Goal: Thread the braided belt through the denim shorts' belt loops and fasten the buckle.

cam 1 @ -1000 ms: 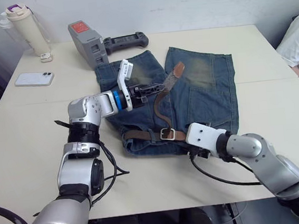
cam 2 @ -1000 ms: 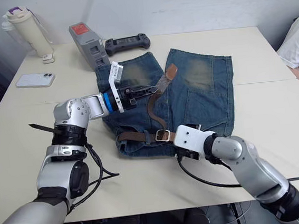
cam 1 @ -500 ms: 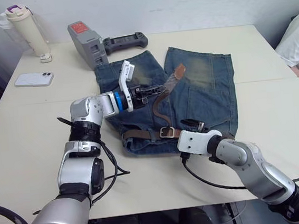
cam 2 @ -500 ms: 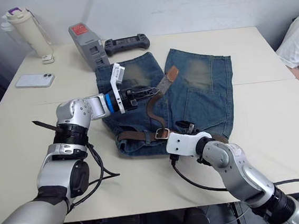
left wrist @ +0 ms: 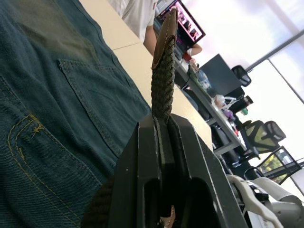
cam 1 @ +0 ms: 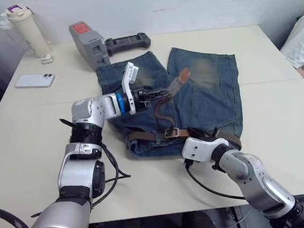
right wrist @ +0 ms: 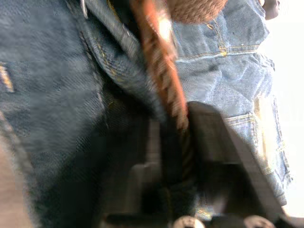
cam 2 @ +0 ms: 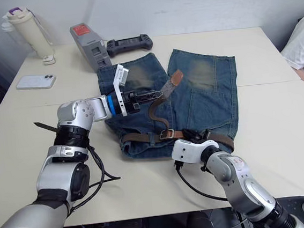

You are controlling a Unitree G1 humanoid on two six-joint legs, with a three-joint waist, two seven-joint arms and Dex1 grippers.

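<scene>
Right wrist view — braided belt (right wrist: pixel 164 80) blurred, cropped

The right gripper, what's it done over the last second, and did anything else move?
The right gripper shifted slightly and turned at the waistband, closing on the braided belt. The left gripper kept its hold on the belt's free end. The denim shorts stayed put.

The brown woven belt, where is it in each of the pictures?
Left eye view: the dark brown braided belt rises from the waistband to the left gripper.
Right eye view: the same arc, mid-picture.
Left wrist view: upright between the black fingers.
Right wrist view: a blurred strip between the right gripper's fingers.
Shared landmark: the blue denim shorts.
</scene>
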